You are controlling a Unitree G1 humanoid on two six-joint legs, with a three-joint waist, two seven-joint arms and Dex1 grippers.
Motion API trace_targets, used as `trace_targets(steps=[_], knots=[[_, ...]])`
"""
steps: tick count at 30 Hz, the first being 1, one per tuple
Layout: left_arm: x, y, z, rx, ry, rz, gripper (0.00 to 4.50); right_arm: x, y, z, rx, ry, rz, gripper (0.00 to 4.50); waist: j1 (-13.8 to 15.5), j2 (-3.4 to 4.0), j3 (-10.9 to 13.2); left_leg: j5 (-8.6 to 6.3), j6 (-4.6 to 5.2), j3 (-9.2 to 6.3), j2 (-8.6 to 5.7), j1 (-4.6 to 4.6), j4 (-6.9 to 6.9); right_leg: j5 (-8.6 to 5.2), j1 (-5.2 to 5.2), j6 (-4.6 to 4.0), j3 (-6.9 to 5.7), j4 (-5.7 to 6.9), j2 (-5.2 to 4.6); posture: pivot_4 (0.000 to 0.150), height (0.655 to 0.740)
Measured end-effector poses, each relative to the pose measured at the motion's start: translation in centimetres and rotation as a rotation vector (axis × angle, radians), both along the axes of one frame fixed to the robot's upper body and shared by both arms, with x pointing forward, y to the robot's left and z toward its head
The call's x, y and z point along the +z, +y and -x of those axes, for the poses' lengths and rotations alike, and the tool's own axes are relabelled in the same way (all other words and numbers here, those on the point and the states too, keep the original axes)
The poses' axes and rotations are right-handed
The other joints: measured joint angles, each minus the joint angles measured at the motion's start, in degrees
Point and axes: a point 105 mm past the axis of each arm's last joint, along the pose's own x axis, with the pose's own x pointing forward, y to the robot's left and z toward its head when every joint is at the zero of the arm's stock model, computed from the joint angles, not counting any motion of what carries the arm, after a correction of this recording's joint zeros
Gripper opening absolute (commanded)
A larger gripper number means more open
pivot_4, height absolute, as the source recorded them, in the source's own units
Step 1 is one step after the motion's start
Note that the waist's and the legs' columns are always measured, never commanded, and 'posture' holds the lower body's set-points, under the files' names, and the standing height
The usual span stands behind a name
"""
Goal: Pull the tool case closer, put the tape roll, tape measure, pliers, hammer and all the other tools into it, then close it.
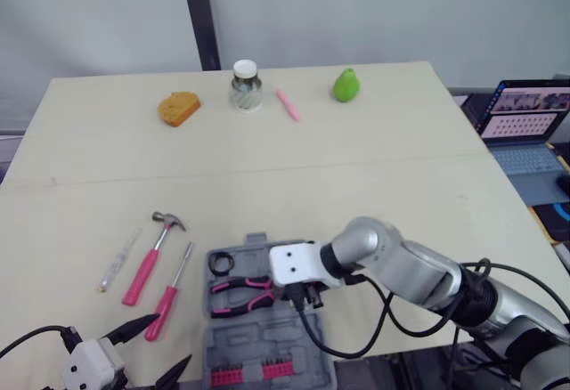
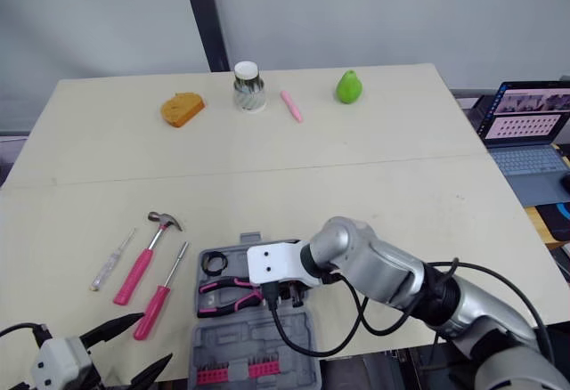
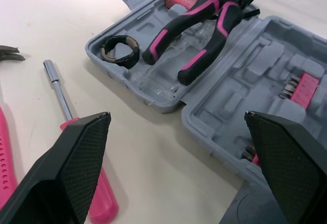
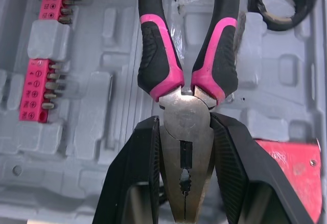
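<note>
Right gripper [image 4: 185,127]: fingers clamped on pliers [image 4: 156,55] head, over open tool case [image 3: 240,96]. Left gripper [image 3: 176,115]: fingers spread wide, empty, near screwdriver [image 3: 57,90].

The tool case [image 3: 230,106] is matt grey moulded plastic, the pliers [image 4: 185,132] have a dull bare-metal head and smooth black-and-pink grips, the hammer [image 1: 147,264] a shiny metal head, the table [image 1: 356,176] a matt top

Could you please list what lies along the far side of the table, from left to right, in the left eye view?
Orange object → jar → pink pen → green pear.
</note>
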Motion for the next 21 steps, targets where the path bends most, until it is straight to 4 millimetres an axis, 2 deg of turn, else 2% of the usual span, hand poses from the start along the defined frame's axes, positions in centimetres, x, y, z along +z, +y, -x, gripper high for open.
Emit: trace_targets(steps=[8, 21], knots=[[0.4, -0.3, -0.2, 0.01, -0.01, -0.001, 4.5, -0.2, 0.9, -0.9, -0.007, -0.03, 0.004, 0.95, 0.0, 0.0, 0.0, -0.02, 0.0, 0.0, 0.0, 0.0, 0.0, 0.0, -0.01, -0.01, -0.01, 0.0, 0.0, 0.15, 0.74], [0.3, -0.2, -0.4, 0.028, 0.004, -0.001, 4.5, -0.9, 0.8, -1.2, -0.017, -0.042, 0.031, 0.95, 0.0, 0.01, 0.0, -0.07, 0.0, 0.01, 0.01, 0.0, 0.0, -0.01, -0.02, -0.01, -0.03, -0.01, 0.0, 0.15, 0.74]])
